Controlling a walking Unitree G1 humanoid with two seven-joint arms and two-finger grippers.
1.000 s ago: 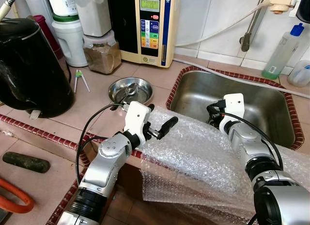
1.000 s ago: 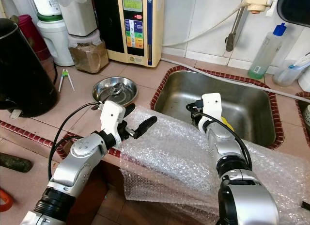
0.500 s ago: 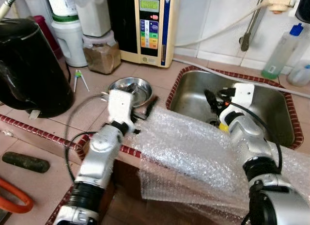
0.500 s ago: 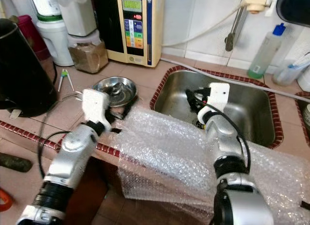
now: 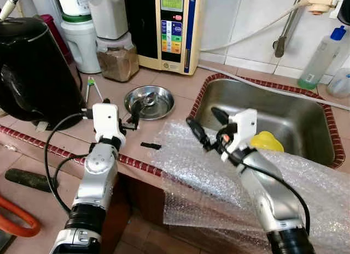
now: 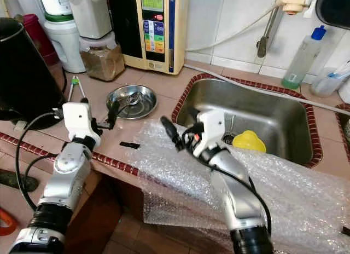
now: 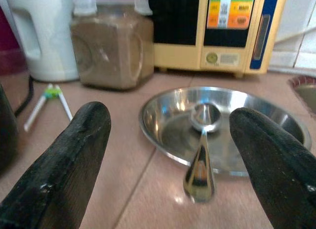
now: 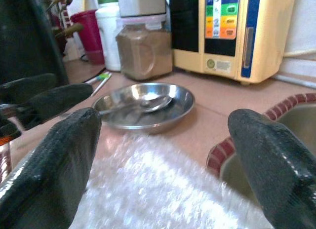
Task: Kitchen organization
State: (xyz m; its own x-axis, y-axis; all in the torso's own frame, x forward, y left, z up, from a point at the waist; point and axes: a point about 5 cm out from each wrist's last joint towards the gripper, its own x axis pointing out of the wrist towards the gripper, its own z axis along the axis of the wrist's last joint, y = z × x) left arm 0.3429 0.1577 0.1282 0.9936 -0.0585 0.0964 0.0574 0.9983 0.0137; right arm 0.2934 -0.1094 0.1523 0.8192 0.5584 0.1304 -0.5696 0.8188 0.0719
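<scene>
On the tiled desk, the steel bowl holding a spoon is faced at 8 o'clock by the empty, wide-open left gripper, while the right gripper, jaws likewise spread and empty, is held over the bubble wrap at the bowl's 4 o'clock.

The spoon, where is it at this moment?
The spoon lies in the small steel bowl on the counter, to the left of the sink and in front of the jar of brown powder; the left pincer hovers close by.
</scene>
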